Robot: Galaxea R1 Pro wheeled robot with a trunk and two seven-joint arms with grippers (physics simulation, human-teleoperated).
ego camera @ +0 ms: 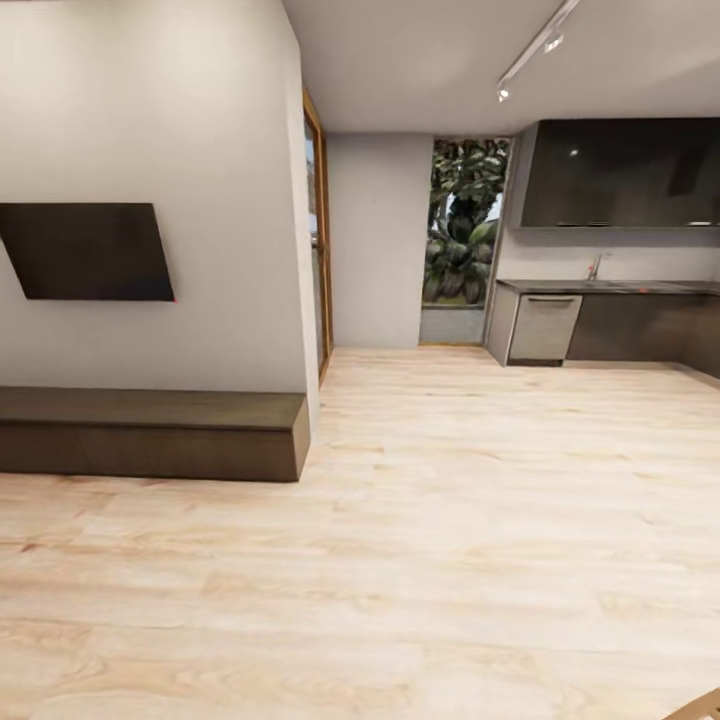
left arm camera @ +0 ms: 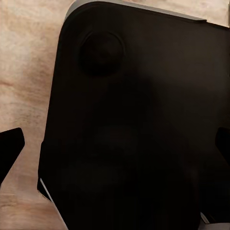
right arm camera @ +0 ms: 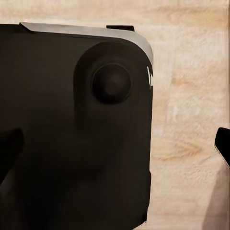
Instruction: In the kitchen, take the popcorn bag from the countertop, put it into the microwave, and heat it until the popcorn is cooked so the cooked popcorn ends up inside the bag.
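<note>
Approach step: the long grey glossy countertop [ego camera: 610,287] sits upper right (both grippers spread, empty); driving closer comes next.

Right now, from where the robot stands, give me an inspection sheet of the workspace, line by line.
Surface: pale wood floor ahead; dark kitchen countertop far off at the right.
Job's things: popcorn bag and microwave, nothing seen.
Clutter: nothing seen on the floor.
Grippers: left gripper and right gripper hang over the robot's dark base, dark fingertips spread wide, nothing between them.
Cables: nothing seen.
Surroundings: wall television above a low dark bench at left; wood-framed doorway; window with foliage; dishwasher under dark upper cabinets.
</note>
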